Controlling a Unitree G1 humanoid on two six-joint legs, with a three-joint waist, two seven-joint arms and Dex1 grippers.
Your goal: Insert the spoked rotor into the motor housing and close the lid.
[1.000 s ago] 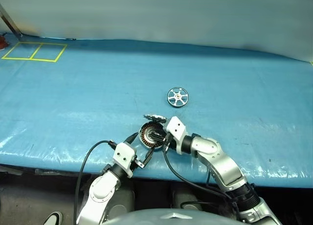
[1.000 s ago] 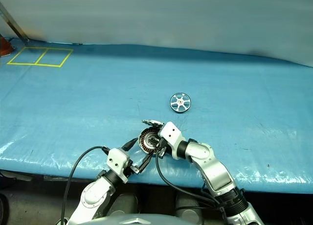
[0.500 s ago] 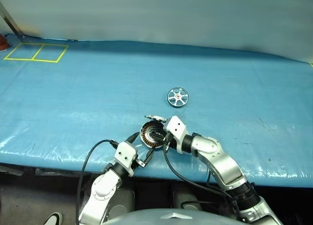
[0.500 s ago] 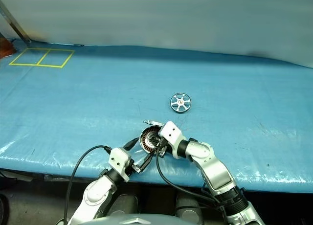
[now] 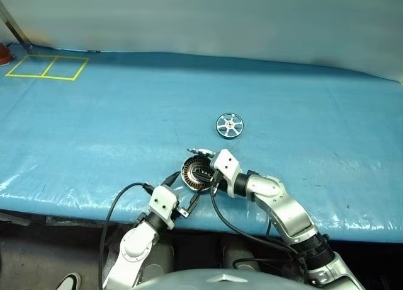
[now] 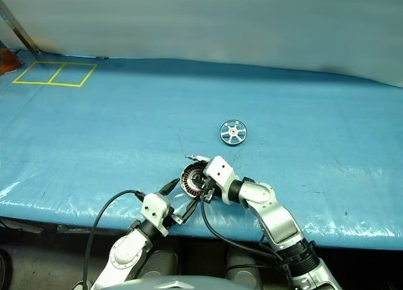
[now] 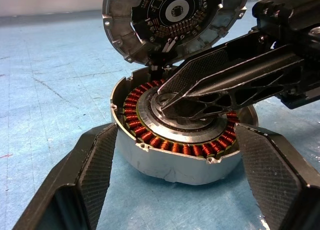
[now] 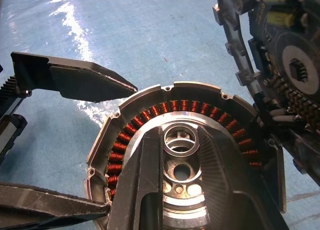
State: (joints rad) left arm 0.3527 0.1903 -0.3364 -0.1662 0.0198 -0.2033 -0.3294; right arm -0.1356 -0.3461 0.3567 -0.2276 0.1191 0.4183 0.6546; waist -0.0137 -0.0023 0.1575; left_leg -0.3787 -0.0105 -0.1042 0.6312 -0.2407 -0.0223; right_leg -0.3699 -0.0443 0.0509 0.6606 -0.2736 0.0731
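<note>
Nothing on the table moved since a second earlier: housing, rotor and both arms sat where they were, only the camera drifted slightly.

Far left, back corner: yellow taped rectangle on the blue table cover, well apart from the work.

Left end effector sat at the near edge of the table, fingers spread wide, one finger on each side of the motor housing. Both pads stood just beside the housing wall; contact could not be confirmed. Black cable looped off the left wrist.

Motor housing lay on the table near the front edge, roughly centre, open side up, copper windings exposed in a ring. The lid stood hinged up at the far rim, nearly upright, inner face with its dark circuit ring turned toward the robot.

Right end effector came in from the right, angled down and leftward, fingers narrow and close together, tips resting on the hub at the housing's centre. It held nothing that could be lifted out; whether it pinched the hub ring or only touched it could not be told.

Spoked rotor lay flat on the table beyond and right of the housing, well apart from both end effectors, untouched.
</note>
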